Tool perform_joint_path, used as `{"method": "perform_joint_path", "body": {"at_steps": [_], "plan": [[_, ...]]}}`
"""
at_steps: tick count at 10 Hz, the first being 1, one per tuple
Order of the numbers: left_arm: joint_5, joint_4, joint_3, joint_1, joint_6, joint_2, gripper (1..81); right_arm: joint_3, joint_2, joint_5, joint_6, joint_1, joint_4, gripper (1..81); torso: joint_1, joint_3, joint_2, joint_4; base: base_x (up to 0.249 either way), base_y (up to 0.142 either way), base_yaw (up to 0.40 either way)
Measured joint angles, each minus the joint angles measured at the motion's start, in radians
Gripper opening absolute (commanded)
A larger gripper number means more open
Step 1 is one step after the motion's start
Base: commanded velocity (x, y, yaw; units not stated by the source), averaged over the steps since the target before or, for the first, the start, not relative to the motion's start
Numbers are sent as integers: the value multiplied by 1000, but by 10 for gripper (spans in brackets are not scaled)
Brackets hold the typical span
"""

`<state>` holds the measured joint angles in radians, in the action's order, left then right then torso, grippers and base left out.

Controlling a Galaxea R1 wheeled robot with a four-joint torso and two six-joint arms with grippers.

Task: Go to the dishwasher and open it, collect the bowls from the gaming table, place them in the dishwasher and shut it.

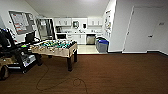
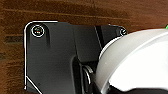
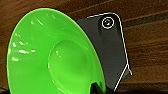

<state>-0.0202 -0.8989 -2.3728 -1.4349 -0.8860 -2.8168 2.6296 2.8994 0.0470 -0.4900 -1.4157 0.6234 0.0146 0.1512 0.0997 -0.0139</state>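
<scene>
Judging by the load, the carrying step is in hand: a white bowl (image 2: pixel 135 62) rides at the left wrist and a bright green bowl (image 3: pixel 53 53) at the right, one of each, both above brown wood-grain floor (image 1: pixel 112 75). Each bowl sits up against its gripper, but I cannot tell whether the fingers pinch it or stand spread. The dishwasher (image 1: pixel 90 39) waits far ahead under the kitchen counter, right of the foosball table (image 1: pixel 56 47), so the next move likely calls for a steady drive there.
</scene>
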Motion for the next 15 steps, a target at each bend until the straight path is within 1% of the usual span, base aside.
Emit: {"method": "perform_joint_path", "body": {"at_steps": [12, 15], "plan": [[-3, -1, 0, 2, 0, -1, 10, 2, 0, 2, 0, 0, 0, 10, 0, 0, 0, 0, 0, 0, 0], [1, -2, -2, -8, 1, 0, 10, 5, -1, 1, 0, -10, 0, 10, -2, 0, 1, 0, 88, 0, 0]]}}
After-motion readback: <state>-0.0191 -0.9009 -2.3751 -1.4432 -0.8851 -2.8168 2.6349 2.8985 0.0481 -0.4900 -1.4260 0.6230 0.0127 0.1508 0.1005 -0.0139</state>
